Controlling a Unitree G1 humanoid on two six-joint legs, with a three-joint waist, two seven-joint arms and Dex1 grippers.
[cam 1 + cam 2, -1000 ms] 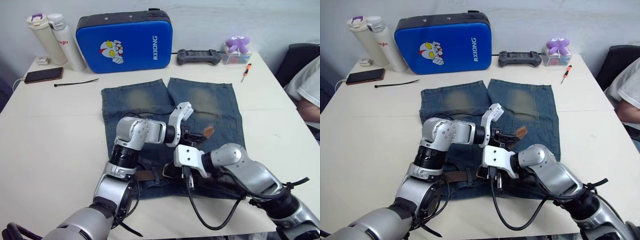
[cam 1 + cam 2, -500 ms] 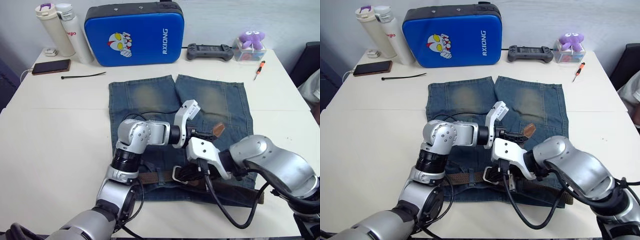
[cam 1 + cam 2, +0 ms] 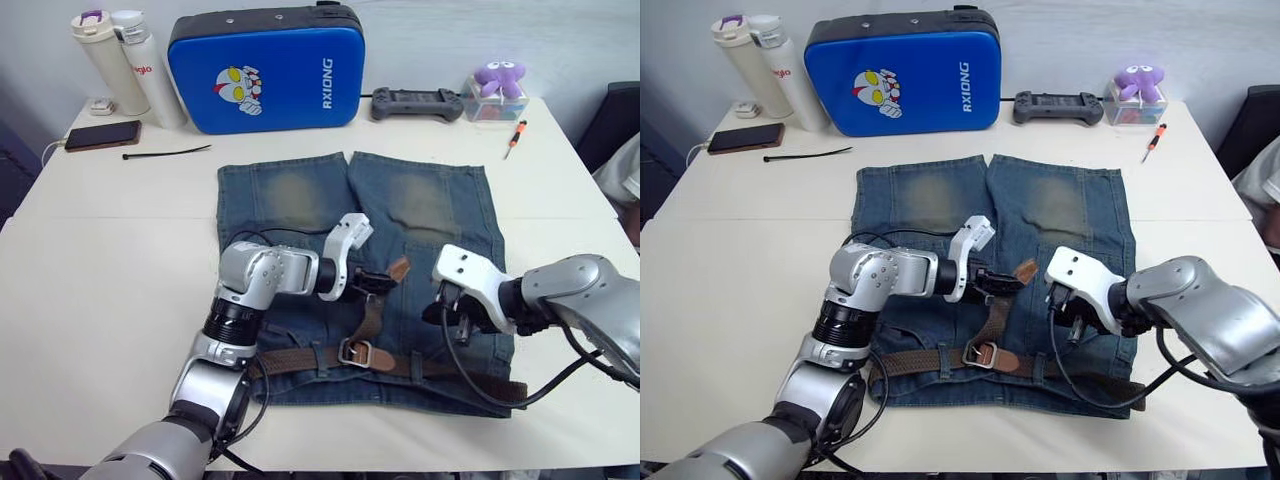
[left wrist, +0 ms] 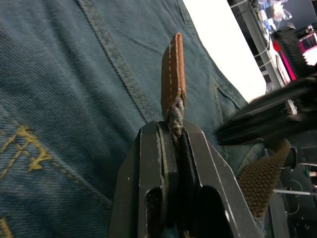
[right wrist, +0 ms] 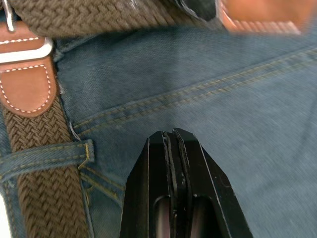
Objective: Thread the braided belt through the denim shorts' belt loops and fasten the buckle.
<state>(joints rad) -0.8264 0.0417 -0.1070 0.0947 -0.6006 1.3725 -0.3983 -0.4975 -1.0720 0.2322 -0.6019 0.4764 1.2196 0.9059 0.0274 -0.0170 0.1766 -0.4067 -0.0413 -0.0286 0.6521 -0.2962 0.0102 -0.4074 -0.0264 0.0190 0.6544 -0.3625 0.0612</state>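
The denim shorts (image 3: 300,190) lie flat on the table, waistband toward me. The braided belt (image 3: 440,372) runs along the waistband under a belt loop (image 5: 44,151). Its tail rises from the silver buckle (image 3: 354,352) up to the tan leather tip (image 4: 173,74). My left gripper (image 3: 383,280) is shut on the braid just below that tip, above the middle of the shorts. My right gripper (image 3: 445,312) hovers over the shorts to the right of the buckle, shut with nothing between its fingers (image 5: 173,148).
A blue case (image 3: 262,68), two bottles (image 3: 125,60), a phone (image 3: 102,134) and a black cable tie (image 3: 165,153) lie at the back left. A game controller (image 3: 417,103), purple plush (image 3: 497,78) and screwdriver (image 3: 515,140) sit at the back right. A person's sleeve (image 3: 622,170) shows at the right edge.
My right gripper has left the buckle and moved off to the right, so the buckle and belt tail show. The left gripper still holds the belt tip, now slightly lower.
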